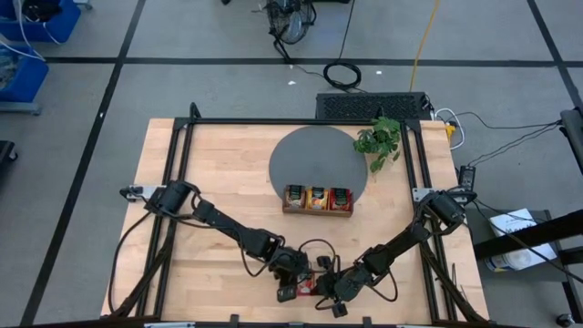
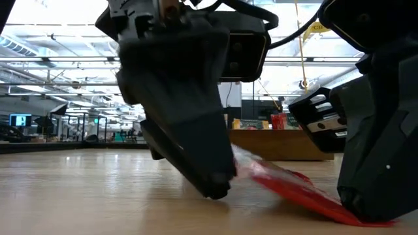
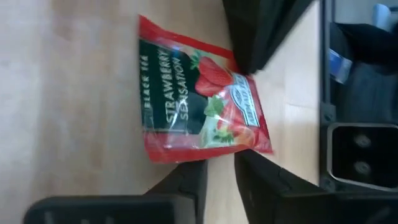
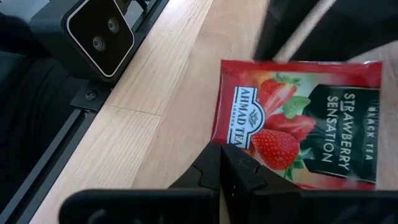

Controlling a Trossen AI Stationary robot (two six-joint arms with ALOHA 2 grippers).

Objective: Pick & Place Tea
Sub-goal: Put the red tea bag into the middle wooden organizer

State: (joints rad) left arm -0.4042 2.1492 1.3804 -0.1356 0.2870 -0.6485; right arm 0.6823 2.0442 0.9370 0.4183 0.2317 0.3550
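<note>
Red sachet (image 4: 298,121) lies tilted, pinched by right tool (image 4: 221,163); left tool (image 3: 217,167) angled down, grip unclear.

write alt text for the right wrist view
A red strawberry tea sachet lies on the wooden table, its near edge pinched by the right gripper, whose dark fingers are shut on it. A black camera block sits at the table's edge beyond.
</note>
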